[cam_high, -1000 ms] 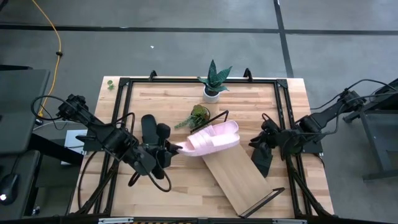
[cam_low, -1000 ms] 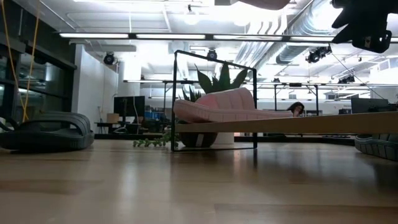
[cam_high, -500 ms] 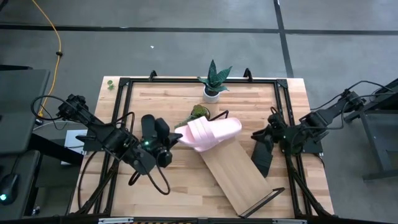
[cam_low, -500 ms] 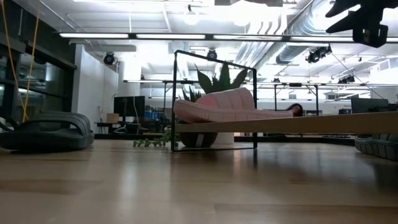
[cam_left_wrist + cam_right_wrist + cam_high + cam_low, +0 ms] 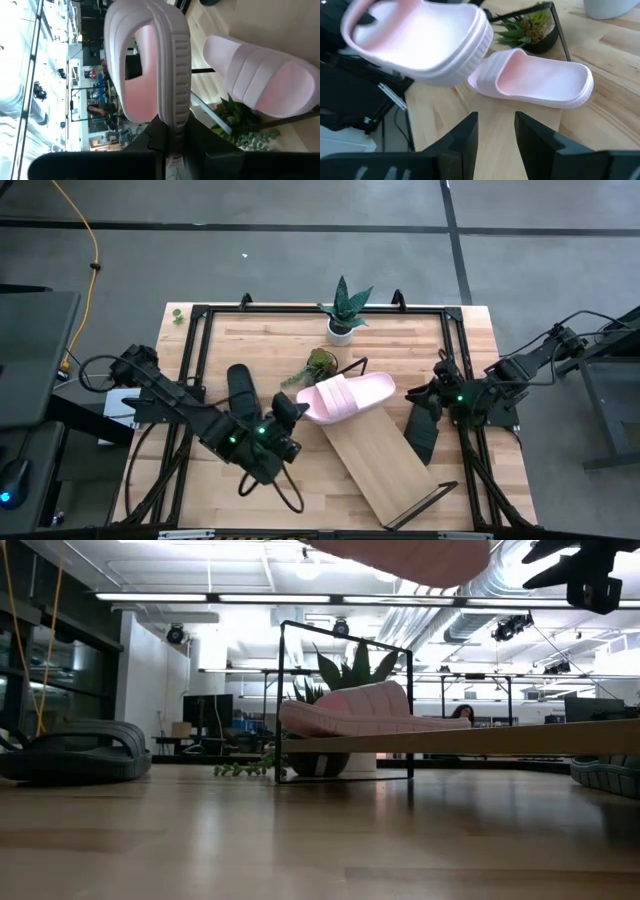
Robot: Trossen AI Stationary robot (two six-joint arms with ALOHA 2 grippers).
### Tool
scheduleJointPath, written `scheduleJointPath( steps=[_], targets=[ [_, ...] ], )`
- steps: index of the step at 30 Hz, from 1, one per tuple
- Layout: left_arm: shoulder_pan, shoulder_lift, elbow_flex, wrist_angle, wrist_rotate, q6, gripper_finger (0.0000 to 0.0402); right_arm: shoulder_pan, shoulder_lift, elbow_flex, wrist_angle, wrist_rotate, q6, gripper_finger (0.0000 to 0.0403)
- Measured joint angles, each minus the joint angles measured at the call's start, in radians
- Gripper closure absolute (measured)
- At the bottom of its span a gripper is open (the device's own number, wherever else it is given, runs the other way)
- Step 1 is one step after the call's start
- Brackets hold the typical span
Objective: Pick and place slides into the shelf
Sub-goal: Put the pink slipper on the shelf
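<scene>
Pink foam slide (image 5: 150,65), lifted off the counter (image 5: 300,490) in the left gripper (image 5: 170,131), whose jaws are pinched tight on its ribbed sole edge; in the high view it hangs near the counter's middle, over the shelf's upper end. Its partner, the second pink slide (image 5: 350,395), already lies on the shelf's upper end, strap toward the left. One black slide (image 5: 240,388) lies left of centre on the counter; another black slide (image 5: 420,435) sits toward the right edge, under the right gripper (image 5: 495,131), whose jaws stand parted and empty to the right of the shelf board.

These slides look light and springy, stiff enough to hold shape when gripped by one edge, with a grooved rim that should resist slipping; the sole edge or the wide strap seems the best hold. Nothing here looks fragile.

Pale, smooth planks make up the counter, ringed by a black frame. A spiky potted plant (image 5: 345,310) stands at the back edge, a small leafy one (image 5: 320,365) before it. Beyond lies an open office with bright ceiling lights.
</scene>
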Motion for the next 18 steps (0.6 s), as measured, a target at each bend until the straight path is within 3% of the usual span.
scheduleJointPath(
  steps=[9, 18],
  targets=[
    [0.001, 0.056, 0.0, 0.211, -0.047, -0.032, 0.0383, 0.0, -0.119, 0.0, 0.03, 0.071, -0.058, 0.0284],
    [0.0, 0.136, 0.0, 0.232, -0.054, -0.029, 0.0383, 0.0, -0.208, 0.0, 0.035, 0.099, -0.098, 0.0284]
  ],
)
